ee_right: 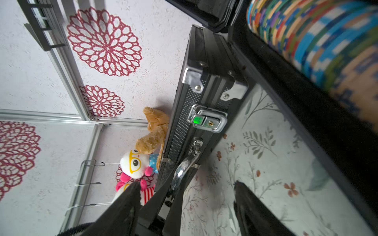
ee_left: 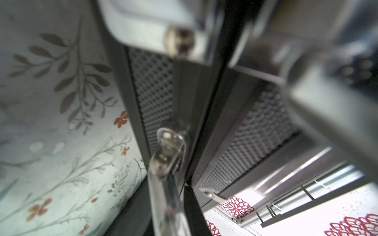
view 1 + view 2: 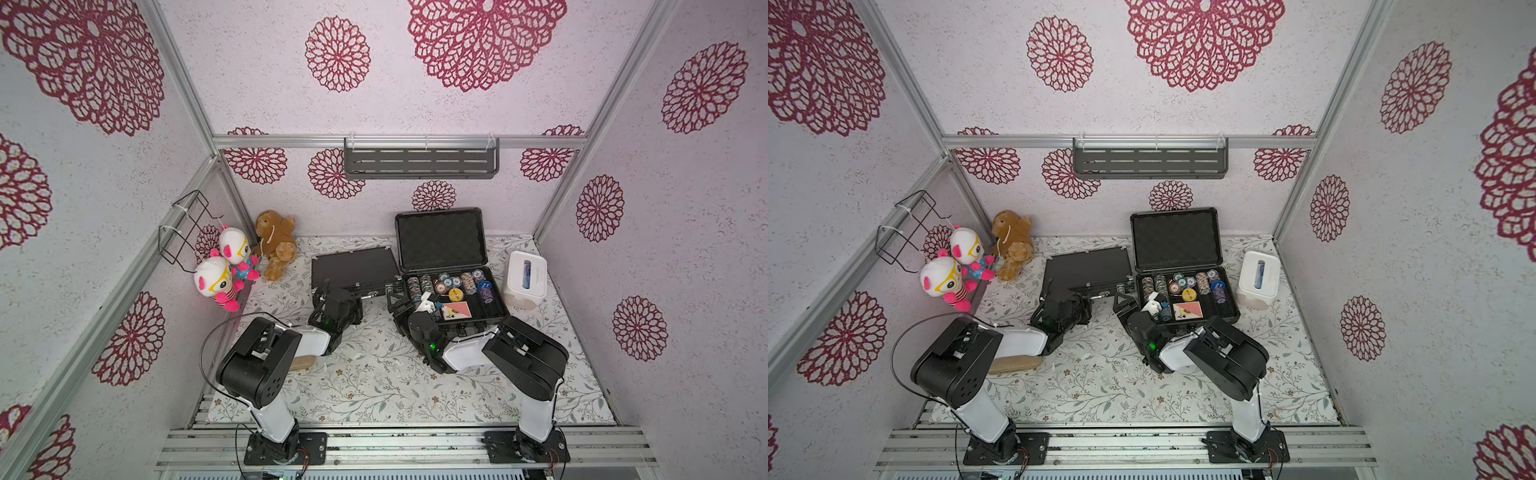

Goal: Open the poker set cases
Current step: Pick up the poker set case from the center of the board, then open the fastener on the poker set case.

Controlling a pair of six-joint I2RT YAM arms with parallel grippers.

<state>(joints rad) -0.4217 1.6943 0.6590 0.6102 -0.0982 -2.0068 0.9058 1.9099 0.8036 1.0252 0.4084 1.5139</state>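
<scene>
In both top views the slim black case (image 3: pixel 353 266) (image 3: pixel 1088 266) lies flat with its lid down. Its silver handle (image 2: pixel 166 155) (image 1: pixel 184 167) sits on the front edge, and a silver latch (image 1: pixel 208 120) is beside it. My left gripper (image 3: pixel 326 291) (image 3: pixel 1057 296) (image 2: pixel 167 214) is shut on that handle, one dark finger on each side. The thicker dark-grey case (image 3: pixel 440 241) (image 3: pixel 1177 239) stands open, lid upright, with chips (image 3: pixel 451 286) (image 1: pixel 319 40) and cards in its tray. My right gripper (image 3: pixel 392 300) (image 3: pixel 1121 301) (image 1: pixel 186 183) hangs open between the two cases, holding nothing.
A white tissue box (image 3: pixel 524 280) stands right of the open case. Plush toys (image 3: pixel 232 266) and a brown bear (image 3: pixel 276 245) fill the back left corner under a wire basket (image 3: pixel 187 228). A grey shelf (image 3: pixel 419 162) hangs on the back wall. A tan object (image 3: pixel 301 363) lies under my left arm.
</scene>
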